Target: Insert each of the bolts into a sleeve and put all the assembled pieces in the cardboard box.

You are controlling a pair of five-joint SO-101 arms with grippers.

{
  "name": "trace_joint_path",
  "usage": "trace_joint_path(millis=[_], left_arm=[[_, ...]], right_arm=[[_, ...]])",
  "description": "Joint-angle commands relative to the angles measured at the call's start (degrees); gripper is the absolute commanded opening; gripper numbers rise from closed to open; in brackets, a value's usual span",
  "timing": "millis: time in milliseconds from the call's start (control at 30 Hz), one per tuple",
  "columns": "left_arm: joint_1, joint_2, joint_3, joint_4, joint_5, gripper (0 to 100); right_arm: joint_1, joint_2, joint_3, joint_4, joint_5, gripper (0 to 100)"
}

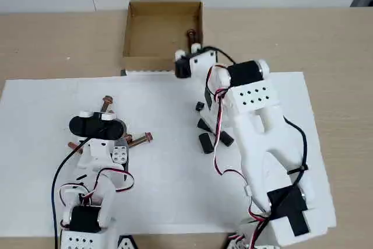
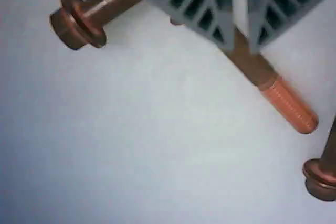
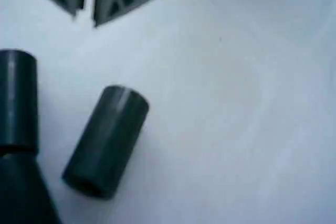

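Note:
My left gripper (image 2: 239, 45) is down on the white paper, its grey fingers closed around the shaft of a copper bolt (image 2: 286, 103) whose threaded end sticks out past the tips. In the high view this gripper (image 1: 124, 141) sits among three bolts, one reaching right (image 1: 141, 139). A second bolt (image 2: 79, 19) lies beside it, and a third bolt's head (image 2: 319, 179) shows nearby. My right gripper (image 3: 84, 17) hangs shut and empty just above the paper, next to a black sleeve (image 3: 105, 142) lying on its side. Another sleeve (image 3: 18, 98) lies close by.
The cardboard box (image 1: 135, 27) stands open at the back, with a bolt piece (image 1: 190, 35) against its right wall. Several black sleeves (image 1: 206, 143) lie beside the right arm (image 1: 256, 115), which stretches over the paper toward the box. White paper (image 1: 169, 190) covers the table.

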Motion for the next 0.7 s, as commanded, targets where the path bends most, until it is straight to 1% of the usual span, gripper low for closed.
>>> trace_joint_path(millis=[0, 100, 233, 467, 667], left_arm=[[-0.2, -0.5, -0.1, 0.2, -0.1, 1], [-0.2, -0.5, -0.1, 0.2, -0.1, 1], [-0.2, -0.5, -0.1, 0.2, -0.1, 1], [-0.2, -0.5, -0.1, 0.2, -0.1, 1], [-0.2, -0.5, -0.1, 0.2, -0.1, 1]], right_arm=[[0.5, 1.0, 0.6, -0.6, 5.5, 1.1], [0.7, 3.3, 0.7, -2.2, 6.0, 6.0], [0.6, 6.2, 0.8, -5.1, 9.7, 12.3], [0.7, 11.9, 0.8, -10.1, 11.3, 12.3], [1.9, 16.7, 0.8, -11.0, 11.4, 12.3]])
